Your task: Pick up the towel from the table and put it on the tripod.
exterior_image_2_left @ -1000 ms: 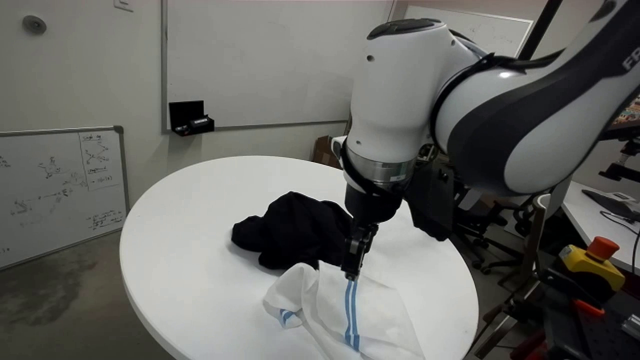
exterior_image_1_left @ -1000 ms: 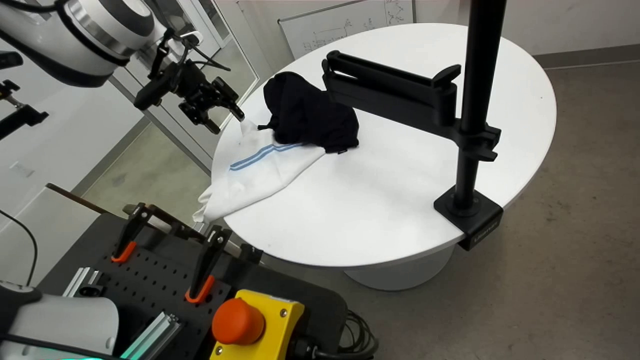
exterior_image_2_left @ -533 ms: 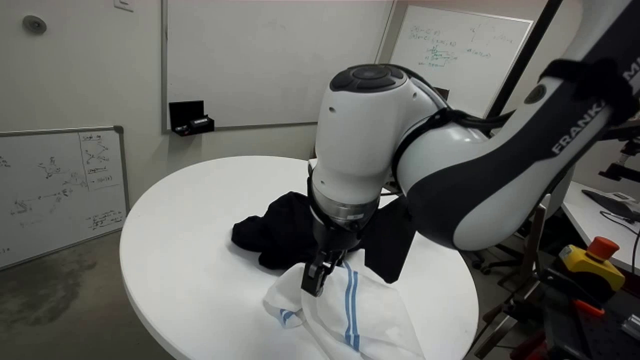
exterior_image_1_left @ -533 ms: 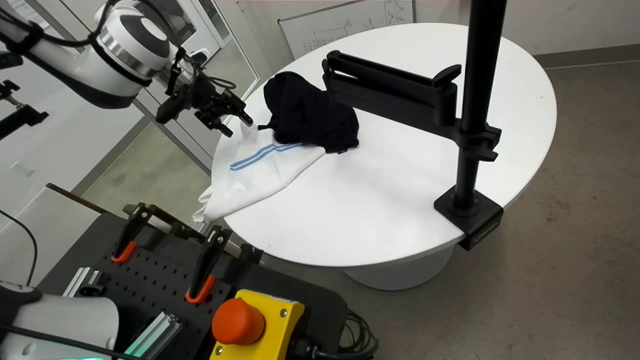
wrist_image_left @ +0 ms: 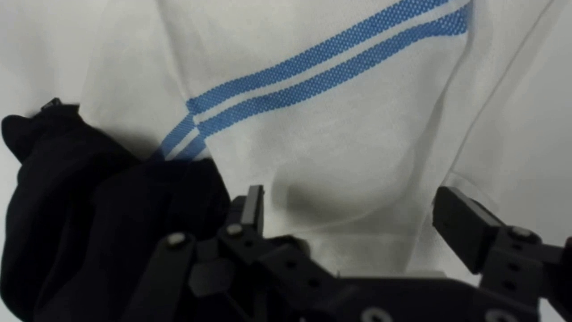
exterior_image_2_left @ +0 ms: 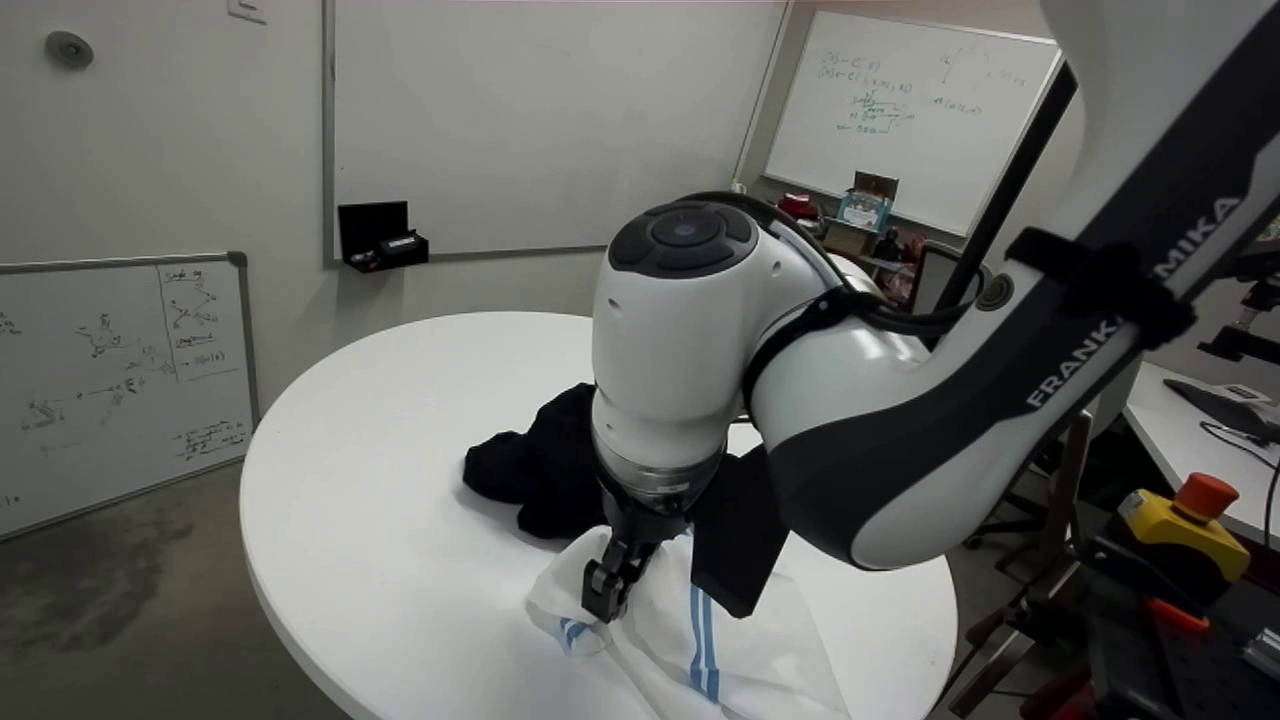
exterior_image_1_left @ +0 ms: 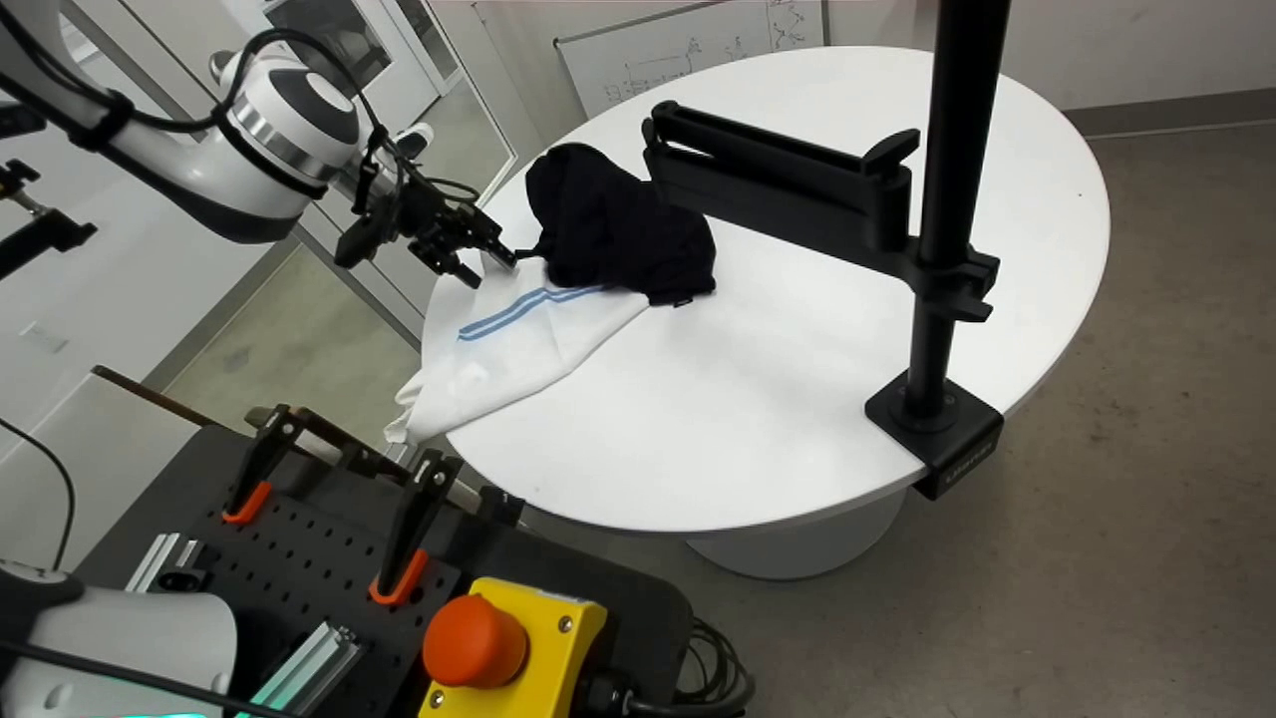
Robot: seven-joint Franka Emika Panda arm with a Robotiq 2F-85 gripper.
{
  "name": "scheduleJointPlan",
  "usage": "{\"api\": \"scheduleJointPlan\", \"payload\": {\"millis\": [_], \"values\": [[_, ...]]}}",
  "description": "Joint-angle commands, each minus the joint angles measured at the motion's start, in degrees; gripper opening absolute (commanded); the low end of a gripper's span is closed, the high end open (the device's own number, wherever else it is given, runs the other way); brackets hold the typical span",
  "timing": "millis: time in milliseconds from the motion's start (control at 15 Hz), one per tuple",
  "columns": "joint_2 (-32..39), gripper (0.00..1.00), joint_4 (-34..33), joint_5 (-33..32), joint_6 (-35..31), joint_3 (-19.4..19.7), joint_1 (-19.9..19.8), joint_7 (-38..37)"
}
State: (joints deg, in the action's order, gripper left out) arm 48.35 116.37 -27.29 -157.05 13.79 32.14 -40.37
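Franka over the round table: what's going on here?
The Franka arm has its gripper open over the white towel with blue stripes; nothing looks gripped yet. Whether the fingers touch it, I can't tell. The towel lies loosely spread on the round white table, with a bunched black cloth lying over part of it. The black stand clamped at the table edge, probably the intended drop spot, has no towel on it.

There is one towel, one dark cloth, one round table (and three whiteboards).
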Motion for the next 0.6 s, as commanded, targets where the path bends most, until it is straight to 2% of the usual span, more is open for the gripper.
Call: {"api": "scheduleJointPlan", "payload": {"millis": [0, 67, 533], "values": [[2.21, 0.79, -2.10, 2.17, 0.61, 1.54, 1.73, -0.67], [2.38, 0.63, -2.04, 2.76, 0.62, 1.32, 1.56, -0.43], [2.71, 0.09, -1.43, 6.19, 0.69, 0.82, 1.06, 0.17]]}}
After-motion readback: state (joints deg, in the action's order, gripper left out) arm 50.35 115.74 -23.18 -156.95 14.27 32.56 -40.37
